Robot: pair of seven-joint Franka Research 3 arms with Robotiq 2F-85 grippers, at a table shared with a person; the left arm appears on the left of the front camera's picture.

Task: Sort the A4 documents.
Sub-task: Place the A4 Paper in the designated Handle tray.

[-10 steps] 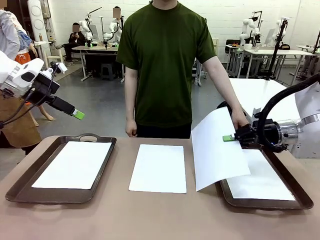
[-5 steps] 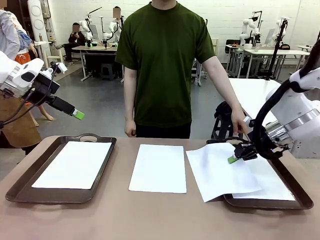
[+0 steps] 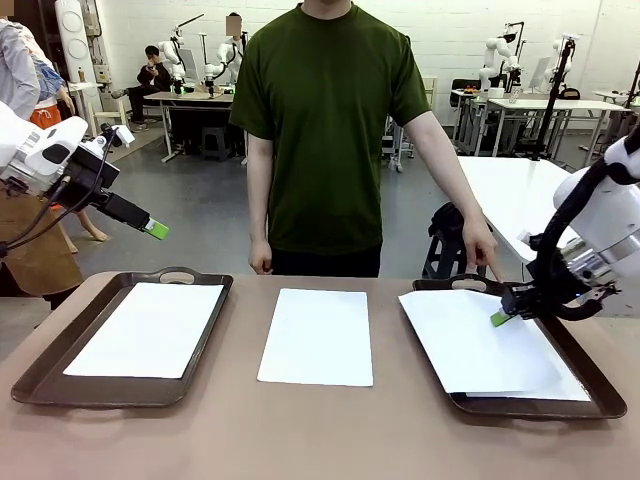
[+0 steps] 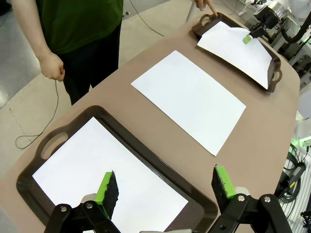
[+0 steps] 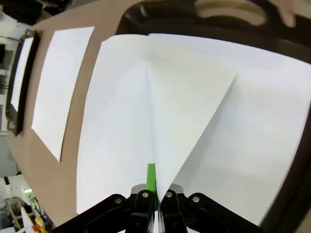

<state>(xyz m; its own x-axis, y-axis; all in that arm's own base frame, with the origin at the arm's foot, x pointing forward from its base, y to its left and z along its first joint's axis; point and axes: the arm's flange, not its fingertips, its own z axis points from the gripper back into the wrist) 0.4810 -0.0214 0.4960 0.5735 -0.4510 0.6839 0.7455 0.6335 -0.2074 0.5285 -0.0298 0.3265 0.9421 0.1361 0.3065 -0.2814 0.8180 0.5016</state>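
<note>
Three spots hold A4 documents. One white sheet [image 3: 150, 328] lies in the left brown tray [image 3: 110, 393]. Another sheet [image 3: 318, 335] rests on the bare table in the middle. A third sheet [image 3: 470, 345] slants slightly askew low over the right tray [image 3: 530, 408], above another sheet [image 3: 565, 375]. My right gripper [image 3: 503, 317] is shut on the top sheet's right edge; the right wrist view has the paper [image 5: 146, 107] creased up into the shut jaws [image 5: 151, 182]. My left gripper [image 3: 155, 230] hangs open, high above the left tray [image 4: 43, 160], with nothing between its fingers [image 4: 165, 187].
A person in a green shirt stands at the far side, one hand [image 3: 482, 258] pointing at the right tray's far rim. Bare brown table runs between the trays and along the front edge.
My right gripper swung right and down, bringing the sheet from upright in the air to slanting low over the right tray. The left arm stayed still.
</note>
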